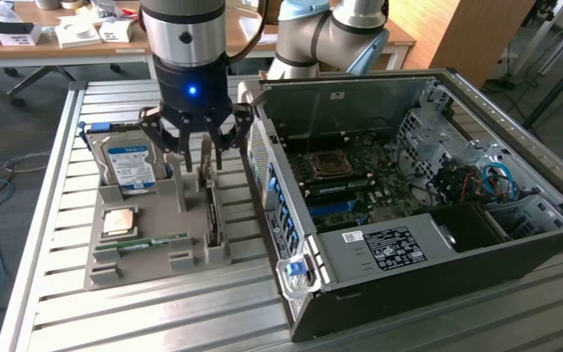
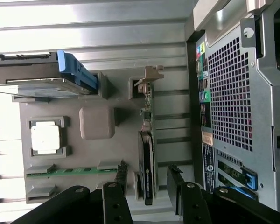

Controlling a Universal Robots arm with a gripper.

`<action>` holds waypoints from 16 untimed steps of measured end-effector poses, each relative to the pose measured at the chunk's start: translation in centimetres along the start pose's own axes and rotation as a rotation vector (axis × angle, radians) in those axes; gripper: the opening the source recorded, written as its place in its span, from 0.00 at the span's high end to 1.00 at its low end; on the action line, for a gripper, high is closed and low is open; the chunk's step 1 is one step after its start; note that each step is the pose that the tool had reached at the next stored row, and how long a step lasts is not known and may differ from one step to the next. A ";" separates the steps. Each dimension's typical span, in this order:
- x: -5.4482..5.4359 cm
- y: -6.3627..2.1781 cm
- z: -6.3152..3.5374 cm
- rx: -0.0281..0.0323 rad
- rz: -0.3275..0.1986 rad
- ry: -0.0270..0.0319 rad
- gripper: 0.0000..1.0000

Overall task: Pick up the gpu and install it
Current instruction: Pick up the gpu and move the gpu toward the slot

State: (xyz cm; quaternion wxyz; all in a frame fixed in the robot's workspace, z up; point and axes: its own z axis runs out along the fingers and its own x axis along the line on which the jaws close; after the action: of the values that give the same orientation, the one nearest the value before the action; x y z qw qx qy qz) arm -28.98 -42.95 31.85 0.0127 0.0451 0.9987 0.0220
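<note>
1. While hovering just above the grey tray (image 1: 169,213), holds the hand (image 1: 201,163) with its fingers (image 2: 116,200) only partly open and grips nothing.
2. Finds the gpu (image 2: 147,163) standing on its thin edge in a slot of the tray, on the tray side nearest the open computer case (image 1: 409,191), silver bracket toward the tray's hard drive (image 1: 130,165) end.
3. From the wrist view, has one finger on each side of the card's dark heatsink, not touching it as far as visible.
4. To do this reach well, better to lower straight down, with the card centred between the fingers and the hand square to the tray slot.
5. Better to close on the flat faces near the heatsink, not on the bracket; probably gives a firmer hold on so thin a board.
6. Take care not to press a fingertip on the card's top edge or on the tray wall; could tilt the card in its slot.
</note>
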 end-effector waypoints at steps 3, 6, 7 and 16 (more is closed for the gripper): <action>0.0 -0.01 0.25 0.0000 0.000 0.0000 0.53; 0.0 -0.02 0.36 0.0002 0.000 0.0002 0.53; 0.0 -0.02 0.36 0.0002 0.000 0.0002 0.53; 0.0 -0.02 0.54 0.0000 0.000 0.0000 0.53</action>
State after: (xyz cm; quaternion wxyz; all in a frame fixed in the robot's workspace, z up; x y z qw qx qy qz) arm -28.98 -42.95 31.31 0.0127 0.0450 0.9987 0.0220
